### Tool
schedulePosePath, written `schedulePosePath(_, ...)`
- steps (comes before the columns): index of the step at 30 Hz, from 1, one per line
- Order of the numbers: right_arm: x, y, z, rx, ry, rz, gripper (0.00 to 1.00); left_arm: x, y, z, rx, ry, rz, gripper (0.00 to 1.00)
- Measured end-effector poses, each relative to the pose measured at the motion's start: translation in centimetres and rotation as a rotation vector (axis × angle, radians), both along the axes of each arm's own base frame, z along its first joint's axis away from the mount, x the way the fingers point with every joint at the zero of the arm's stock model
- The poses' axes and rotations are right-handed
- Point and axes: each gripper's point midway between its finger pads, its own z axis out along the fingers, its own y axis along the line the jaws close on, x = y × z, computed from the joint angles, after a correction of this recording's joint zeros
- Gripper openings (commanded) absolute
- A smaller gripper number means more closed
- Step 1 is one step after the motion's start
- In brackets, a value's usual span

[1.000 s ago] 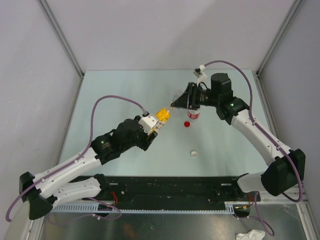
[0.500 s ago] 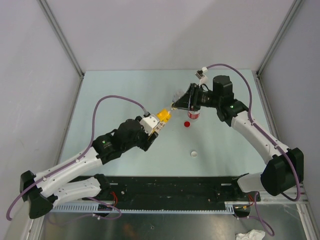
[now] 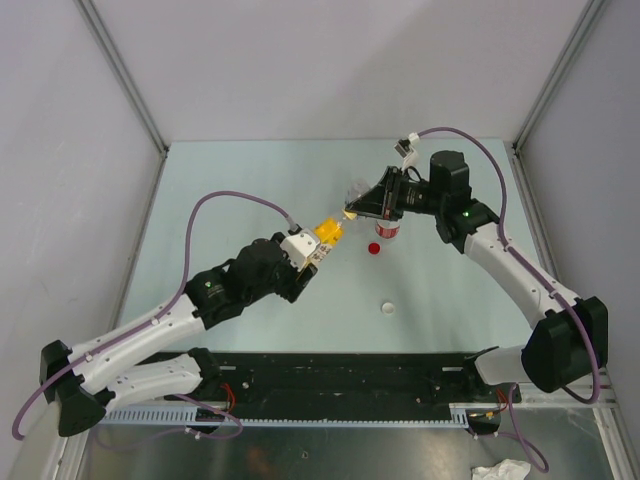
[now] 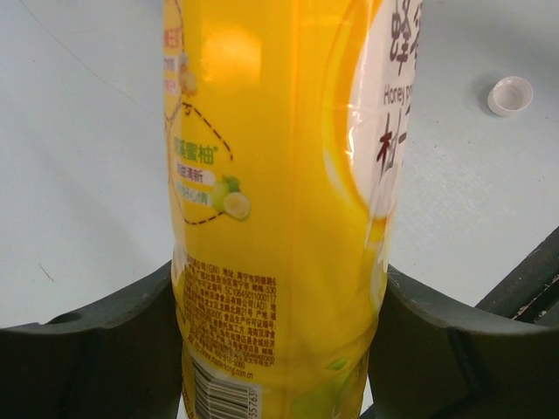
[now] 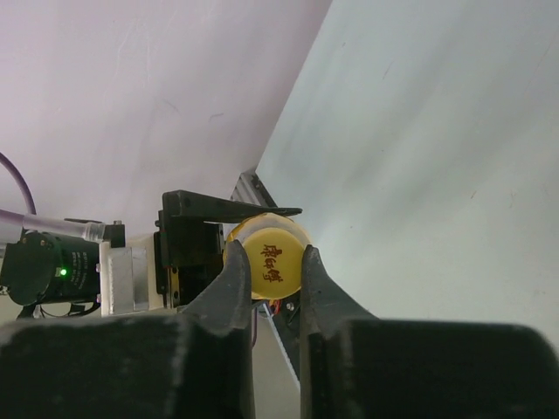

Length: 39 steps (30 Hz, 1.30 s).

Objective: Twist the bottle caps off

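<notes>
Top external view. A pale blue-green surface [image 3: 250,180] fills the middle of the enclosure. It is bounded by a plain grey back wall [image 3: 330,60], a left wall [image 3: 60,200] and a right wall [image 3: 600,220]. Two slanting metal frame posts, left [image 3: 120,73] and right [image 3: 560,70], mark the rear corners. A black rail [image 3: 340,375] runs along the near edge, with a white slotted strip [image 3: 150,412] just below it. A grey metal plate [image 3: 350,455] lies nearest the camera. A crumpled white tissue [image 3: 500,470] rests on its right end.
</notes>
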Motion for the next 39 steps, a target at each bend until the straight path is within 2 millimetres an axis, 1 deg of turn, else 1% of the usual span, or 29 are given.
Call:
schedulePosePath(7, -0.2, -0.1, 0.1, -0.003, -0.009, 0.001, 0.0, -0.1, 0.0, 0.0, 0.004, -0.001, -0.002, 0.35)
schedulePosePath(14, -1.1, -0.5, 0.7, -0.014, -0.078, 0.017, 0.0, -0.5, -0.5, 0.0, -0.008, 0.01, -0.028, 0.24)
schedulePosePath(17, -1.8, -0.7, 1.0, -0.015, -0.122, 0.032, 0.0, -0.9, -0.8, 0.2, -0.028, 0.021, -0.052, 0.21)
schedulePosePath(19, -2.4, -0.8, 1.6, -0.011, -0.166, 0.048, 0.0, -1.3, -1.0, 0.5, -0.051, 0.024, -0.071, 0.2)
schedulePosePath(23, -3.6, -0.9, 2.9, -0.001, -0.261, 0.092, 0.0, -2.3, -1.6, 1.5, -0.105, 0.032, -0.122, 0.17)
schedulePosePath(33, -7.2, -1.6, 5.7, 0.02, -0.483, 0.218, 0.0, -5.8, -3.4, 3.5, -0.256, 0.115, -0.282, 0.12)
schedulePosePath(39, -9.8, -2.2, 7.6, 0.043, -0.629, 0.294, 0.0, -8.6, -4.9, 4.7, -0.354, 0.206, -0.422, 0.13)
